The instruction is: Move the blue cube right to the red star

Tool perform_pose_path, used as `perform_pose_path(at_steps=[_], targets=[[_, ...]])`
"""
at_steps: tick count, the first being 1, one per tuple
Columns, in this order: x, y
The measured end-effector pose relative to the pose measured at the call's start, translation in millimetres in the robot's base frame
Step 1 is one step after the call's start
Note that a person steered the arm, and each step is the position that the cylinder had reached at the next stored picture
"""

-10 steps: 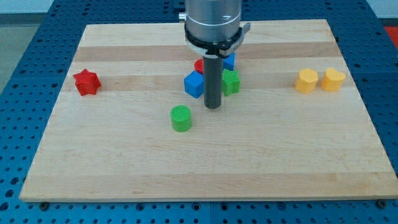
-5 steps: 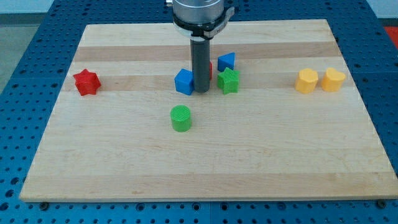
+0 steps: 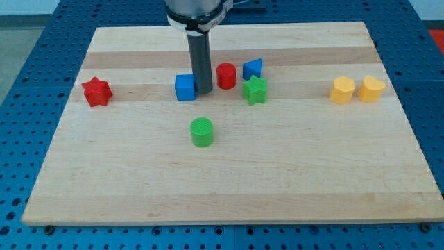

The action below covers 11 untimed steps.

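Against the small blue cube's (image 3: pixel 184 87) right face my tip (image 3: pixel 202 92) is touching; small red star (image 3: pixel 96 92) is sitting far left; no jaws fitted.

**A robotics lab test bench**

I work in a lab. My wooden bench (image 3: pixel 229 194) rests on a blue perforated mounting plate (image 3: pixel 21 104) with a regular grid of holes, which shows beyond all four of the bench's edges. On the bench lie only small plain coloured test blocks, such as the green cylinder (image 3: pixel 202 132).
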<state>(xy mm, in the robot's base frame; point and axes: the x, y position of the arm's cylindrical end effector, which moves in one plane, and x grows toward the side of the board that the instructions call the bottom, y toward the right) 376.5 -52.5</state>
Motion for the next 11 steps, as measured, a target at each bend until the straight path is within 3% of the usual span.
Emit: perform_pose_path(at_steps=[2, 9, 11], targets=[[-8.6, -27.3], [34.6, -44.6], [16.2, -56.0]])
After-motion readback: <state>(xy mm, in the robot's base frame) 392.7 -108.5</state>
